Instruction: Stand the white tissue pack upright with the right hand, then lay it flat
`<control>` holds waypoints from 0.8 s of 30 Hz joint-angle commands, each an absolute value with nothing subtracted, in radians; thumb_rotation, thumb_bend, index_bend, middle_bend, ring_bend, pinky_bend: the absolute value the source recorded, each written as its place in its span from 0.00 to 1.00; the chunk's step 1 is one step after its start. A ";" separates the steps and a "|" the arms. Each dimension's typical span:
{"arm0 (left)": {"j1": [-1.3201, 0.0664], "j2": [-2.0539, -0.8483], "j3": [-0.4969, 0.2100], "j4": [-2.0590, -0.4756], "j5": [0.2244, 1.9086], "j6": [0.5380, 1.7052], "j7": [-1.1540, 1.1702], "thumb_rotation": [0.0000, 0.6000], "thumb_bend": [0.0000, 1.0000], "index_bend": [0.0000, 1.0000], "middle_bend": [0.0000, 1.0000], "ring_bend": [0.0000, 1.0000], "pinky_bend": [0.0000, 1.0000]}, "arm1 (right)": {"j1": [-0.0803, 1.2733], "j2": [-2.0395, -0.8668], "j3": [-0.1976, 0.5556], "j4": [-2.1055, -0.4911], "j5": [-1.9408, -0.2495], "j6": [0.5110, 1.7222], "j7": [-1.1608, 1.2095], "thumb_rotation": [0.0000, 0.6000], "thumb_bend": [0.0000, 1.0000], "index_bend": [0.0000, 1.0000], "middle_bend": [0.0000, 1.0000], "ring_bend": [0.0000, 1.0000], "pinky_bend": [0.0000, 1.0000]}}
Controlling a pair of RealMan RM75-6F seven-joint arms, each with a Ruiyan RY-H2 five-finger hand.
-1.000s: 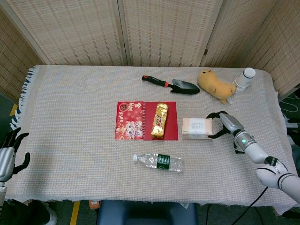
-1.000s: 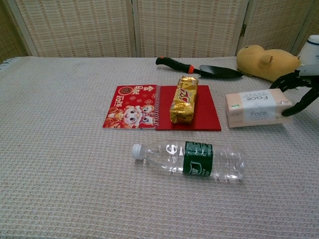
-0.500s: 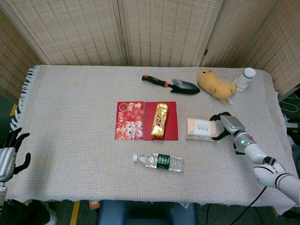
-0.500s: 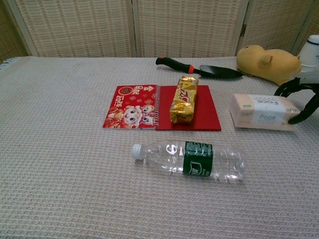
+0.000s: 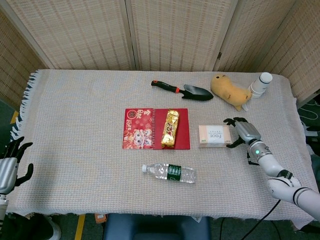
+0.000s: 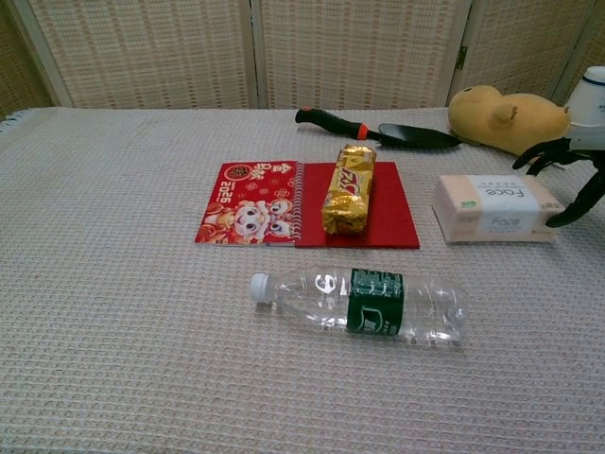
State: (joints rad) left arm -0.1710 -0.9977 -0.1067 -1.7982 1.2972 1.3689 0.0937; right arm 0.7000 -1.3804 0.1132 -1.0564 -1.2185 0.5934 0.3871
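A: What writing could be read on the white tissue pack (image 6: 493, 208)?

B: "Face" was printed on both its top and its front side. The pack, a soft rectangular block with a peach band at its left end, lay flat on the woven beige tablecloth (image 5: 80, 125), just right of the red booklet (image 5: 156, 129).

A: And the right hand (image 5: 242, 132)?

B: It sat at the pack's right end with its dark fingers (image 6: 570, 210) spread apart, holding nothing. In the chest view one fingertip lay at the pack's lower right corner; whether it touched could not be told. The left hand (image 5: 9, 165) stayed apart at the table's near left edge, fingers splayed and empty.

A: Other labels?

B: The booklet's cover bore "2026" and cartoon figures. Across its plain red right half lay a crinkled gold foil bar (image 5: 170, 128) with red lettering too small to read. The clear plastic bottle (image 6: 364, 304), on its side near the front, had a white cap and a dark green label with illegible white print.

A: What stood behind the pack?

B: A black garden trowel (image 5: 184, 90) with a red-banded handle, a yellow plush toy (image 5: 229, 92), and a white bottle (image 5: 260, 84) at the far right. Wicker screen panels (image 5: 170, 32) closed the background. Nothing lay between the pack and the hand.
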 commanded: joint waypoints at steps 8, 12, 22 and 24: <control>-0.170 -0.994 -0.107 -1.799 1.293 1.368 0.092 1.00 0.49 0.17 0.00 0.00 0.27 | 0.694 -1.336 0.124 -1.115 -1.203 0.565 0.376 1.00 0.03 0.05 0.06 0.00 0.00; -0.169 -0.993 -0.109 -1.795 1.288 1.367 0.083 1.00 0.49 0.17 0.00 0.00 0.27 | 0.622 -1.218 0.129 -1.311 -1.251 0.711 0.373 1.00 0.01 0.00 0.02 0.00 0.00; -0.183 -1.010 -0.112 -1.779 1.285 1.350 0.089 1.00 0.49 0.17 0.00 0.00 0.27 | 0.241 -1.122 0.035 -1.670 -1.436 1.420 0.055 1.00 0.01 0.00 0.02 0.00 0.00; -0.184 -1.012 -0.111 -1.778 1.285 1.348 0.091 1.00 0.49 0.17 0.00 0.00 0.27 | 0.221 -1.125 0.026 -1.671 -1.437 1.442 0.026 1.00 0.01 0.00 0.02 0.00 0.00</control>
